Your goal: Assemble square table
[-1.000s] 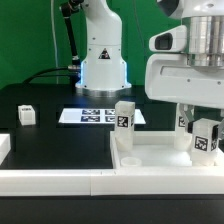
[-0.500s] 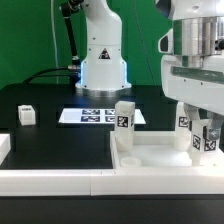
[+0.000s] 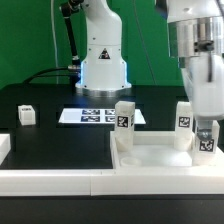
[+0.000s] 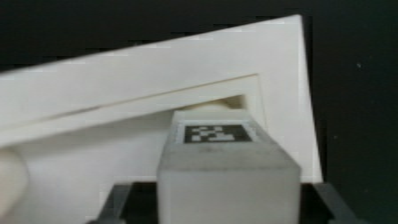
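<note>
The square tabletop (image 3: 150,158) lies at the front of the black table (image 3: 55,140), on the exterior view's right, with its raised rim around a shallow inside; two white legs stand upright in it: one leg (image 3: 123,121) at the corner nearest to the middle of the scene, and a second leg (image 3: 185,122) further to the exterior view's right, both showing a black-and-white tag. The gripper (image 3: 206,143) is low over the right part of the tabletop, and it has a third leg (image 3: 206,144) between its fingers, with the tag facing the camera; in the wrist view this held leg (image 4: 224,160) fills the lower middle, the dark fingers (image 4: 125,203) are closed against its two sides, and the tabletop's corner (image 4: 267,70) is seen beyond it. Whether the held leg touches the tabletop, I cannot tell. A fourth leg (image 3: 26,115) lies alone on the black table at the exterior view's left, well apart from the tabletop. The marker board (image 3: 95,116) lies flat before the robot base (image 3: 103,65); a white border rail (image 3: 60,184) runs along the front edge.
</note>
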`<act>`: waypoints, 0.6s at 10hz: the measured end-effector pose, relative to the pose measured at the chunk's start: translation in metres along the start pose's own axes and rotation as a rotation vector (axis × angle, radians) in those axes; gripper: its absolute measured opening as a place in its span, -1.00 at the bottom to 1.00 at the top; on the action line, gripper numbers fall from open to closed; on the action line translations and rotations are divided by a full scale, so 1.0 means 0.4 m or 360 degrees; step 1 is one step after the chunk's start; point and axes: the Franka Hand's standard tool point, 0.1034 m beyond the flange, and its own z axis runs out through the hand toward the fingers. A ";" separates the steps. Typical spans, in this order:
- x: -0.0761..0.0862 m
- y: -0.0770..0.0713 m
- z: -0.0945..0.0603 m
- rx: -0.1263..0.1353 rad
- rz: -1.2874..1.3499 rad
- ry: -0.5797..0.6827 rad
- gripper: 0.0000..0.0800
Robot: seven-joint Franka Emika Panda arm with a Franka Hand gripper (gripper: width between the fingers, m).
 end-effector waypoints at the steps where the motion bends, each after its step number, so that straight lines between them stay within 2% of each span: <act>1: -0.002 -0.001 0.000 0.0027 0.0271 -0.0065 -0.27; 3: -0.005 -0.001 0.001 0.0066 0.0516 -0.0121 -0.27; 6: -0.005 0.001 0.001 0.0064 0.0482 -0.0130 -0.27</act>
